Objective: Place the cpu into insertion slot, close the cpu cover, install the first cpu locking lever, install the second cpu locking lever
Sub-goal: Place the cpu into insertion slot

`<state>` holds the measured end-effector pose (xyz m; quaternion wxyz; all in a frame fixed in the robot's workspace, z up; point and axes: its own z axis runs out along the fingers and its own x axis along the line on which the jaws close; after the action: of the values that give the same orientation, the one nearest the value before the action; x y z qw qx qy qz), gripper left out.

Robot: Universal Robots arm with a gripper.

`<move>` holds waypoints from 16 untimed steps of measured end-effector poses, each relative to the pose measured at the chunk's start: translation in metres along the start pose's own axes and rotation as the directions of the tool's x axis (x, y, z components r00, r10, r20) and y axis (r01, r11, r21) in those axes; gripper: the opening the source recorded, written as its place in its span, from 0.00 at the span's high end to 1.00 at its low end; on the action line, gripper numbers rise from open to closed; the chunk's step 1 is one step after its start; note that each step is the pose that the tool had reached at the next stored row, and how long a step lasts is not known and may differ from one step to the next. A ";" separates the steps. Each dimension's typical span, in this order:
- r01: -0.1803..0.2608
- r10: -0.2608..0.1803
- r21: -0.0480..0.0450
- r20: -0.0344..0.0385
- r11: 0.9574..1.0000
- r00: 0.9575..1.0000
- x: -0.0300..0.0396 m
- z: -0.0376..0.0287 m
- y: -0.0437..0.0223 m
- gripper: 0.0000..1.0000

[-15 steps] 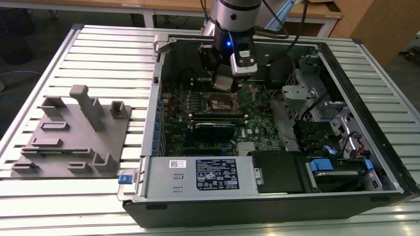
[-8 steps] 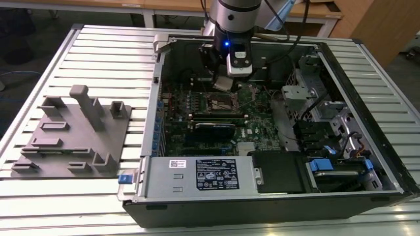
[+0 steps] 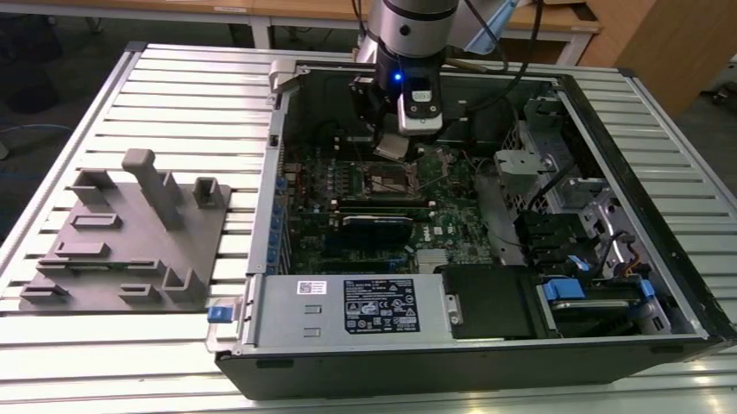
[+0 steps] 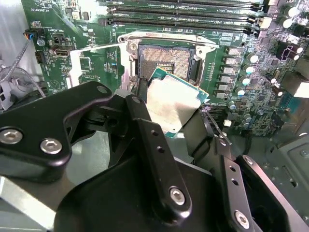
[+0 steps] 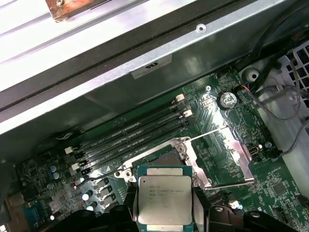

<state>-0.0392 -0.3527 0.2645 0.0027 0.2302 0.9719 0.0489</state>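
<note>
Exterior view: black jaws hang inside the open dark computer case [image 3: 461, 371], just above the square silver-rimmed insertion slot [image 3: 387, 178]. Second wrist view: they are clamped on opposite edges of the flat silver-grey square cpu [image 4: 176, 104], probably to leave its underside free. First wrist view: the cpu [image 5: 164, 198] hovers over the bare slot [image 5: 159, 155], unseated.

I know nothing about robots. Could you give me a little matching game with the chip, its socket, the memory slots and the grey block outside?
Things:
1. cpu
2. insertion slot
3. memory slots
4. grey block

States or places:
A. empty, dark middle showing
B. on the slatted table, at the exterior view's left
C. held in the hand, above the board
D. long and black, lying side by side

Pairs: 1-C, 2-A, 3-D, 4-B
</note>
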 end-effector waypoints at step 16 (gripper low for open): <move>-0.244 0.244 -0.007 0.023 0.970 0.969 0.0000 0.0015 -0.0001 0.46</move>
<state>-0.0392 -0.3527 0.2630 0.0088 0.3486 0.9360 0.0482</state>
